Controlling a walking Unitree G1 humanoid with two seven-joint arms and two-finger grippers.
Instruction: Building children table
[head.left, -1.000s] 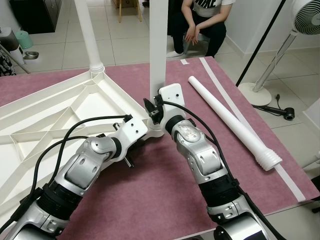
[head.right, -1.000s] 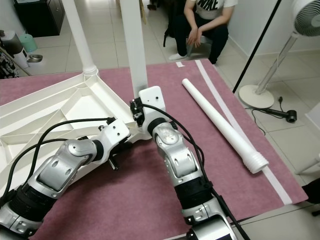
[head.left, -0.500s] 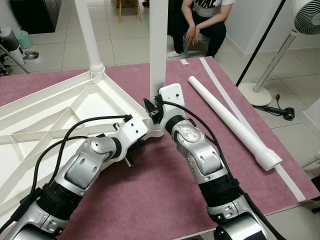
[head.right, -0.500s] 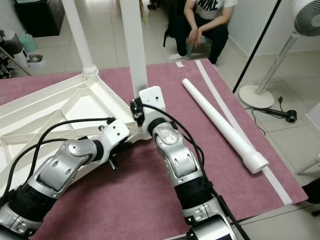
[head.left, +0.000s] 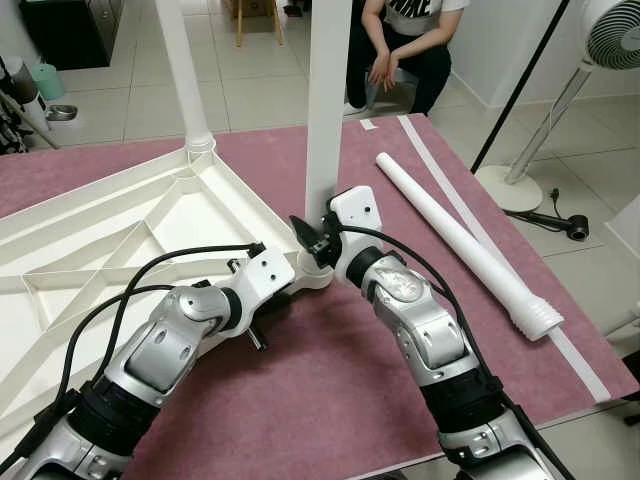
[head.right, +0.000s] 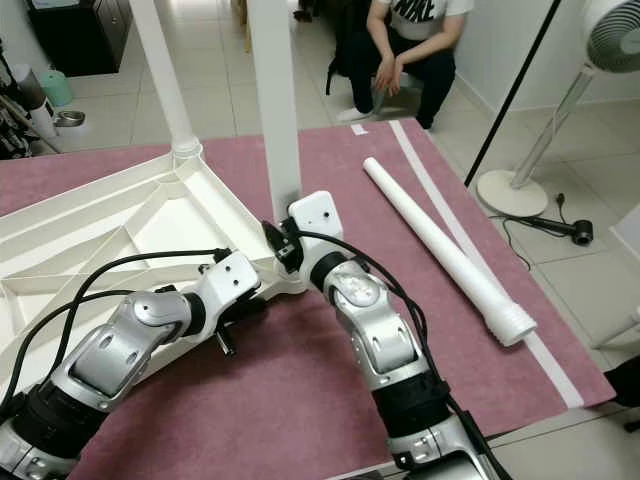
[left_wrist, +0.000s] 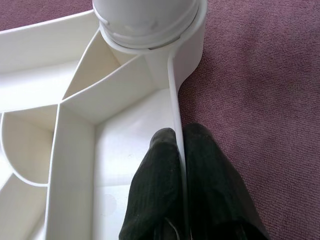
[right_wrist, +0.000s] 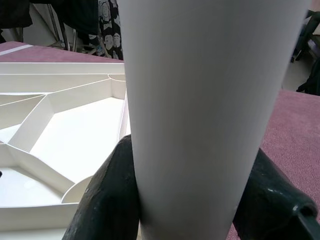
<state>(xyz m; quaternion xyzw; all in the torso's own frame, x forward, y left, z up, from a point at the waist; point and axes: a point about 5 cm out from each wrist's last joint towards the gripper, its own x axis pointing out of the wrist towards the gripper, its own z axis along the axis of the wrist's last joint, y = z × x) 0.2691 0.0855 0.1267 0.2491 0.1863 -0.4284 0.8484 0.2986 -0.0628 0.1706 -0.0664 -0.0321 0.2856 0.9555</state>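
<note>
A white tabletop (head.left: 120, 230) lies upside down on a maroon rug, ribs facing up. One white leg (head.left: 183, 70) stands in its far corner socket. A second leg (head.left: 326, 100) stands upright in the near corner socket (head.left: 318, 275). My right gripper (head.left: 318, 240) is shut on this leg just above the socket; its black fingers (right_wrist: 112, 200) press both sides of the tube. My left gripper (left_wrist: 177, 137) is shut on the tabletop's thin rim (left_wrist: 174, 85) beside that socket. A third leg (head.left: 465, 245) lies loose on the rug to the right.
A person (head.left: 400, 50) sits beyond the rug's far edge. A fan on a stand (head.left: 520, 180) and a black pole (head.left: 520, 80) are on the tiled floor at right. A white strip (head.left: 560, 340) runs along the rug's right edge.
The tabletop corner with its upright leg has slid slightly toward me and to the right, and both grippers moved with it. The loose leg has not moved.
</note>
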